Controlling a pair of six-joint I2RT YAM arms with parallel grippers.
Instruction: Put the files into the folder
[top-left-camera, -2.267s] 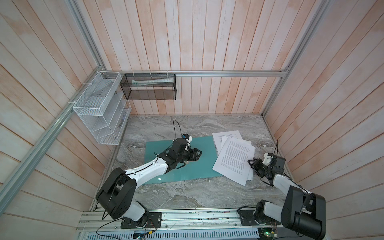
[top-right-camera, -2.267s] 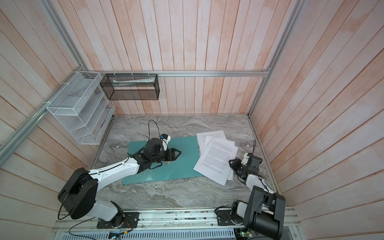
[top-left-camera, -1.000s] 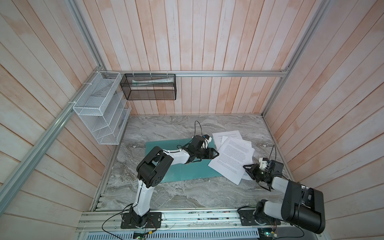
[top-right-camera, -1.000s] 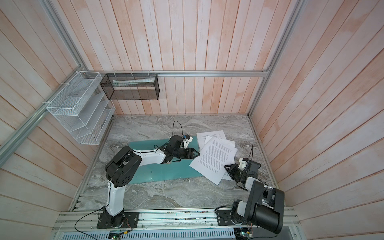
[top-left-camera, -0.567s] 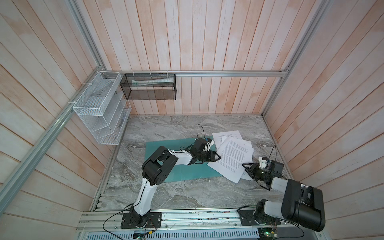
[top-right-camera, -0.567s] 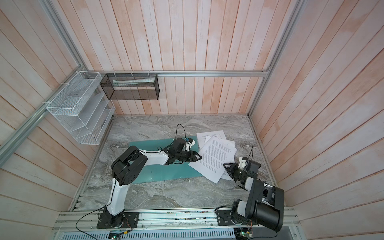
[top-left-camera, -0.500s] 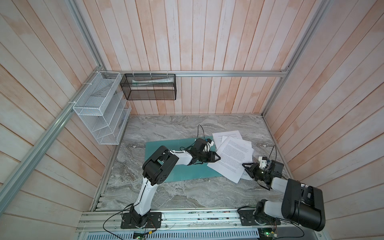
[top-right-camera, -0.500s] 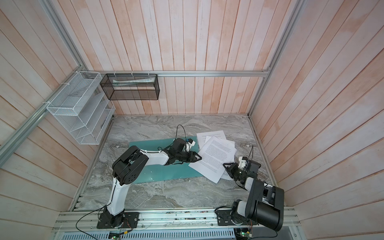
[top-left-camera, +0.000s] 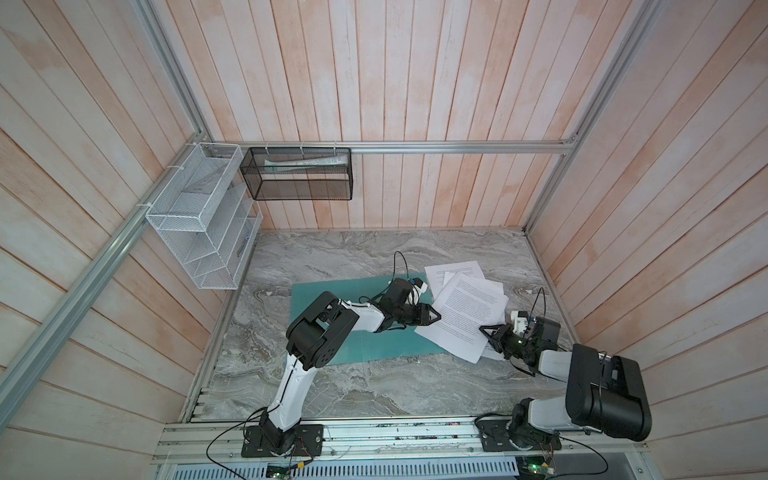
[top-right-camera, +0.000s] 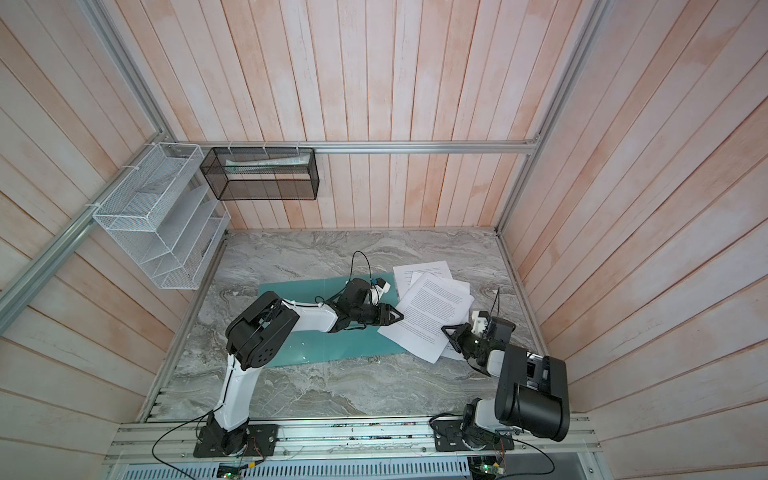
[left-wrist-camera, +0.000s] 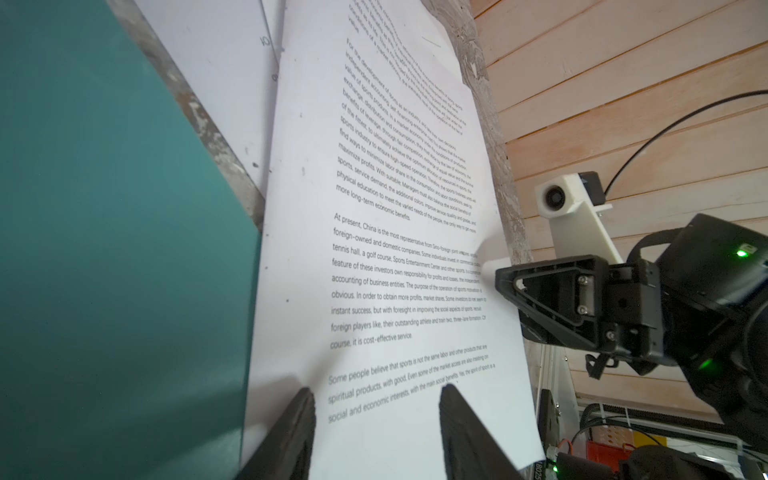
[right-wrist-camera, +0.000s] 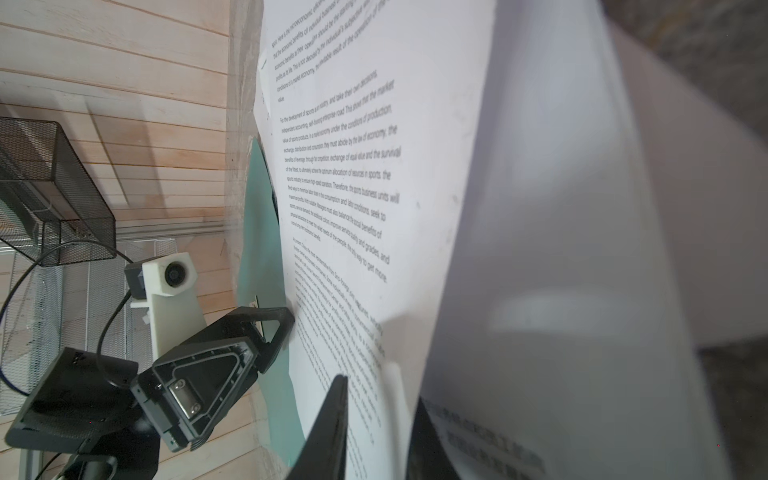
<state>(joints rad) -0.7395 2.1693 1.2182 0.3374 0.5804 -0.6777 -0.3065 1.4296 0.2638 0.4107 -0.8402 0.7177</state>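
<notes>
- Loose white printed paper sheets (top-left-camera: 455, 270) lie fanned on the grey marbled tabletop (top-left-camera: 353, 257), overlapping the flat teal-green folder (top-left-camera: 360, 287) but not inside it yet.
- Left gripper (top-left-camera: 436, 316), jaws apart, meets the top sheet (top-left-camera: 461, 316), probably steadying it.
- Right gripper (top-left-camera: 487, 334) has narrowed around the opposite edge; can't tell if it's pinching.

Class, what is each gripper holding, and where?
Right gripper straddles an edge of the top white printed paper sheet; grip unconfirmed. Left gripper is open, holding nothing.
</notes>
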